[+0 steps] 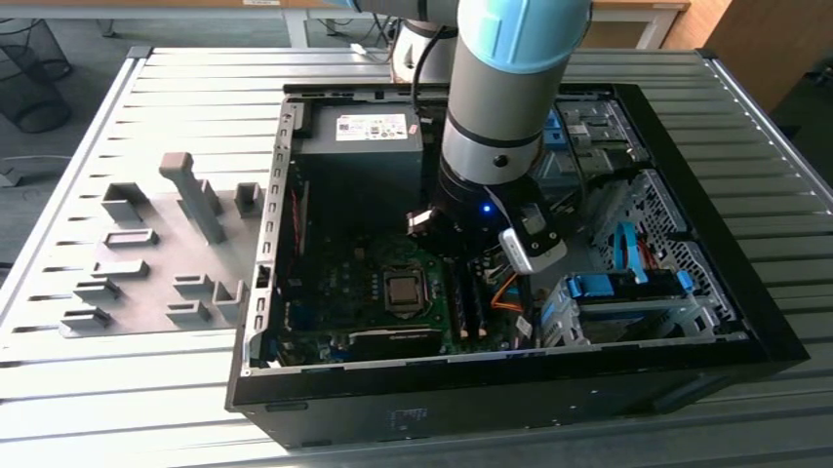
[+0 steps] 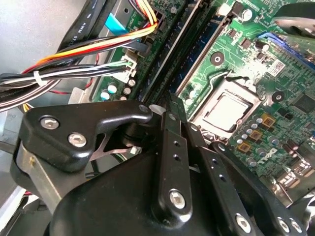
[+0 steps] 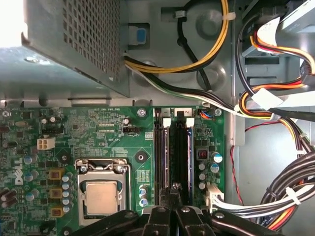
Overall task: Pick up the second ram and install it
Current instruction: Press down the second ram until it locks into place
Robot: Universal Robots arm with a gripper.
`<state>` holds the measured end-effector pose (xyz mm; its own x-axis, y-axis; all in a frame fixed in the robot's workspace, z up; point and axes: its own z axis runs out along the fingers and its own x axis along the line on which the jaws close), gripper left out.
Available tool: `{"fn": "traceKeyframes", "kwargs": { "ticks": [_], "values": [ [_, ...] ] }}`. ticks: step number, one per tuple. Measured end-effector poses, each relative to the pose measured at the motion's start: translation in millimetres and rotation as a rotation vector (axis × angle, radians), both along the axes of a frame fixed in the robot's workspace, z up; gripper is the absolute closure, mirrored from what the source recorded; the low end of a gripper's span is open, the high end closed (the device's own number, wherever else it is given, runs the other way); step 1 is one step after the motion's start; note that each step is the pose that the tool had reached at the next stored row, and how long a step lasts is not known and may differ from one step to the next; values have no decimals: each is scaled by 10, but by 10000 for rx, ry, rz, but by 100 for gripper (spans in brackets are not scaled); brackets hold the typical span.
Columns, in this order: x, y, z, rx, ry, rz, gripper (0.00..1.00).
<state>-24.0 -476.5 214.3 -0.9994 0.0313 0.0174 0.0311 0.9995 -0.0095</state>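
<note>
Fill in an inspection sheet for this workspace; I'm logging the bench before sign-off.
Surface: slatted metal table, carrying the open computer case.
Job's things: memory stick upright in the slots beside the processor socket.
Clutter: grey holder blocks on the exterior view's left.
Grippers: gripper over the memory slots, fingers closed together.
Cables: bundled wires beside the motherboard.
Surroundings: wire bin on the floor.
</note>
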Motion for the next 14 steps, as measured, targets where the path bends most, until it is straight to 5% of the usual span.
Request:
{"fn": "traceKeyframes", "kwargs": {
  "ticks": [3, 8, 14],
  "values": [
    [1, 5, 50, 46, -14, 0, 90],
    [0, 0, 247, 16, -2, 0, 90],
    [0, 0, 260, 16, 0, 0, 90]
  ]
}}
